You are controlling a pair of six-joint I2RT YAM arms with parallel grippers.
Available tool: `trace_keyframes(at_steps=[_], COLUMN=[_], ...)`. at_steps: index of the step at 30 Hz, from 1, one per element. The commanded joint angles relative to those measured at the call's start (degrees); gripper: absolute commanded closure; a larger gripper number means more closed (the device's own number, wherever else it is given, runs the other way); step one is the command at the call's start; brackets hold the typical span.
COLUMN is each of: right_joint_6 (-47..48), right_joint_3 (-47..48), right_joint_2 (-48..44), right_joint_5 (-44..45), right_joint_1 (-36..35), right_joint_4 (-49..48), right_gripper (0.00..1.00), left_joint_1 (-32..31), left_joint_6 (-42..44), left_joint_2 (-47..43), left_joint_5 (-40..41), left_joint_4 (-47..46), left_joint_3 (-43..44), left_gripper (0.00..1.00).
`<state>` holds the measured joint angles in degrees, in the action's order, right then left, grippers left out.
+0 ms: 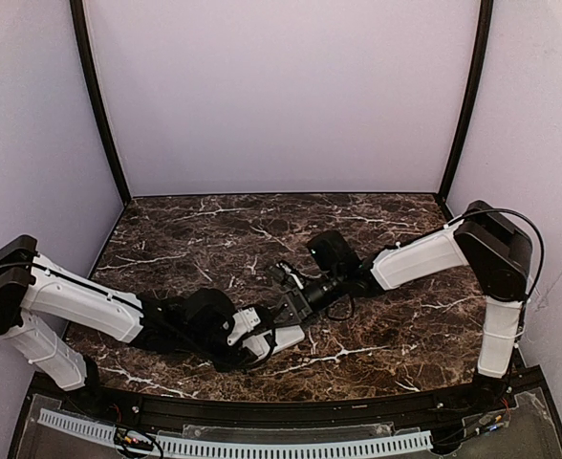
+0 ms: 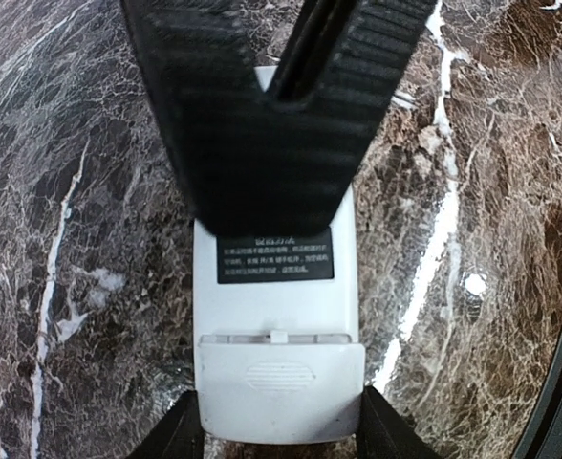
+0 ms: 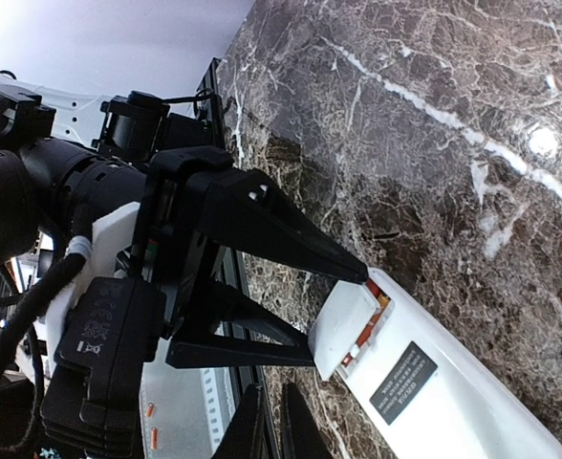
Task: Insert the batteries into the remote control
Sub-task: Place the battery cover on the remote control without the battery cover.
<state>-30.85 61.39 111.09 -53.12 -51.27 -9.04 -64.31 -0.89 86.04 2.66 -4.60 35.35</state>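
Note:
The white remote control (image 2: 276, 301) lies back up on the marble, its black label showing. My left gripper (image 2: 281, 430) is shut on its near end, one finger on each side. The white cover (image 2: 279, 378) sits over the battery recess, slightly ajar. Orange batteries (image 3: 369, 328) show in the gap under the cover's edge. My right gripper (image 2: 271, 215) is shut, empty, and hovers over the remote's middle, hiding its far half in the left wrist view. From above, the remote (image 1: 286, 337) lies between the left gripper (image 1: 265, 342) and the right gripper (image 1: 292, 306).
The dark marble table (image 1: 405, 335) surrounds the remote. A black rail (image 1: 262, 411) runs along the near edge just in front of the left gripper. Two small orange pieces (image 3: 151, 423) lie on the pale surface beyond that edge. Lilac walls enclose the other sides.

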Motion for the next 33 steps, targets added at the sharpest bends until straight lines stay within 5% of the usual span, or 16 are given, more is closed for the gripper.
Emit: trace_keyframes(at_steps=[1, 33], right_joint_6=[-1.98, -4.20], right_joint_3=[-0.21, -0.79], right_joint_2=[2.12, 4.29], right_joint_5=[-2.14, -3.83], right_joint_1=[-0.55, -1.82], right_joint_4=[-4.04, -6.89], right_gripper=[0.94, 1.00], left_joint_1=[-0.20, 0.39], left_joint_6=[-1.26, 4.48], left_joint_2=[0.31, 2.72], left_joint_5=[-0.08, -1.27], left_joint_4=[3.16, 22.89], left_joint_3=[1.39, 13.33], left_gripper=[0.49, 0.48])
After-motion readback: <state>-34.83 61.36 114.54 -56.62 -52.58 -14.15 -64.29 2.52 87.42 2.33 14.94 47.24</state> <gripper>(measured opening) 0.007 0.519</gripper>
